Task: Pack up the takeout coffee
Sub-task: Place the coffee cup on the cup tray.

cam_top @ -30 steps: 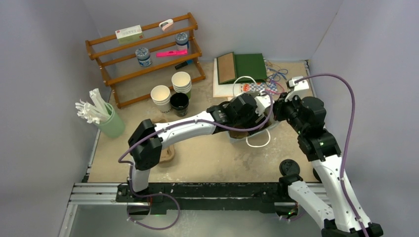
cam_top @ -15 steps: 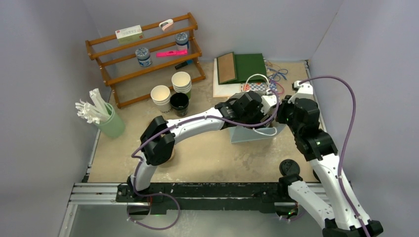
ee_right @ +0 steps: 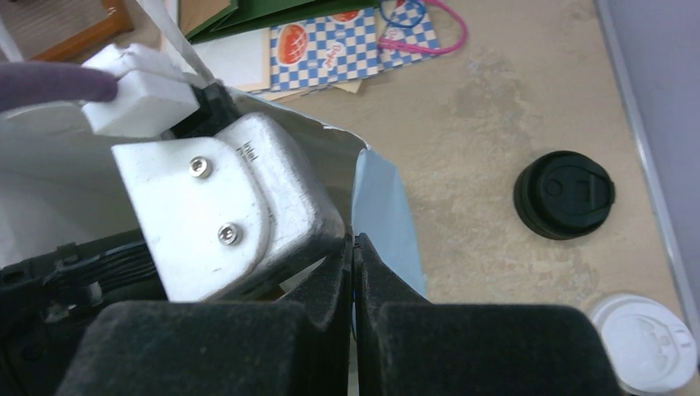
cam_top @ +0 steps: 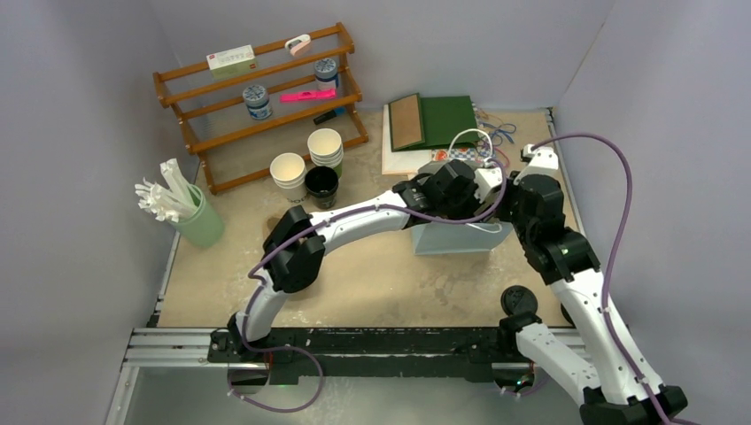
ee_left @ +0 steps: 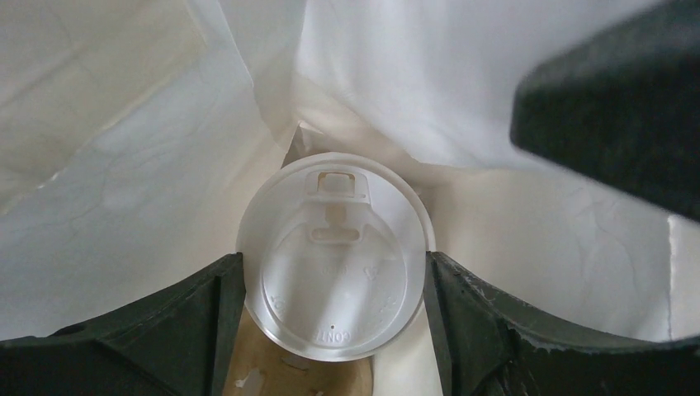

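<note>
Black lid lies by the desk's (cam_top: 354, 283) near right corner, outside the bag (cam_top: 460, 239), nearest my right jaws (ee_right: 353, 247), which are clenched on the bag rim. Farther in, my left jaws (ee_left: 334, 276) grip the white-lidded cup (ee_left: 334, 247) inside the bag, upright, axis vertical.

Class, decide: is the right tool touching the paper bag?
Touching. The right wrist view shows the right tool shut, pinching the rim of the paper bag.

Bag (cam_top: 460, 239) walls crowding the left end effector (ee_left: 333, 262) gripping the cup (ee_left: 330, 297), right end effector (ee_right: 353, 247) pinching the bag rim beside the mouth, open table (cam_top: 372, 283) in front, black lid (ee_right: 564, 194) and white lid (ee_right: 648, 342) to the right, cups (cam_top: 288, 168) and rack (cam_top: 257, 106) far left
</note>
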